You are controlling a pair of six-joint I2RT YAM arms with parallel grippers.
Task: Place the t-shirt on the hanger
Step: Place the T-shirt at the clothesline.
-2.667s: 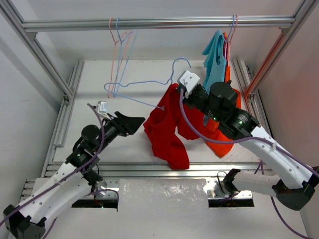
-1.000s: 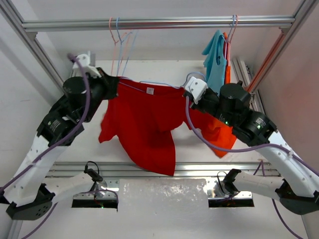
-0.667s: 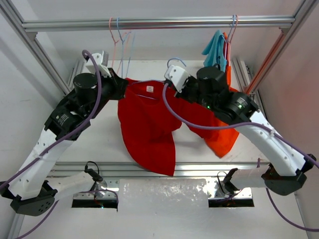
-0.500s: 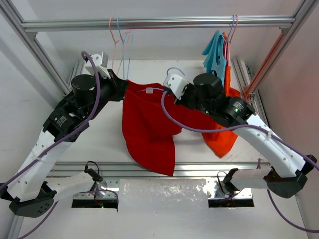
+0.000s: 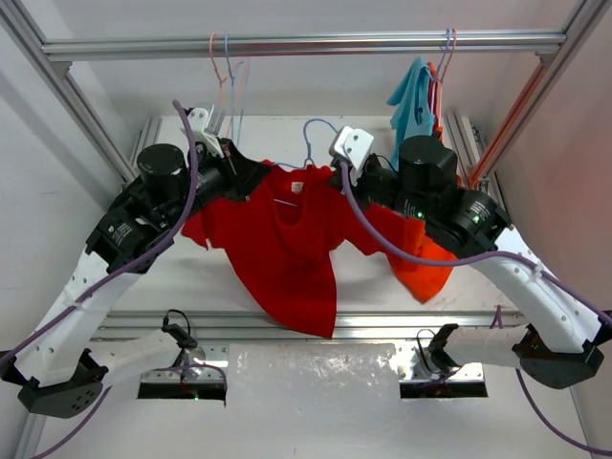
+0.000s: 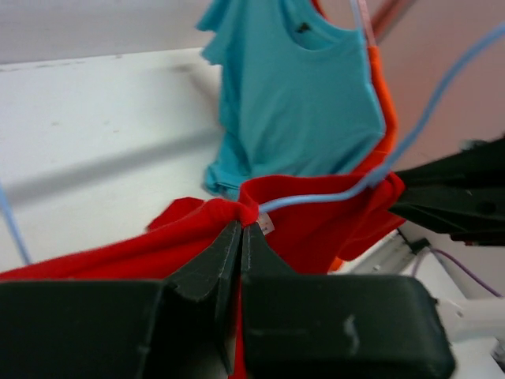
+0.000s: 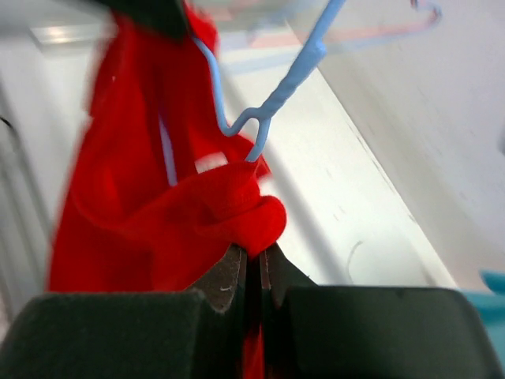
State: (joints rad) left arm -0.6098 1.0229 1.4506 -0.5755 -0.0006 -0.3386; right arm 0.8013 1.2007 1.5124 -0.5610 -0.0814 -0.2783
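Left hand and right hand are seen from above pinched shut on the t-shirt either side of its collar, so it is spread above the counter with the hanger hook rising from the neck. At the left wrist, cloth is gripped by the left hand beside the hanger wire. At the right wrist, a bunched fold is gripped by the right hand below the wire, and no containers are seen.

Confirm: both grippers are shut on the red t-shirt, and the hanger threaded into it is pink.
Wrong on colour: the hanger is light blue, as the right wrist view shows. The left gripper and right gripper are shut on the t-shirt.
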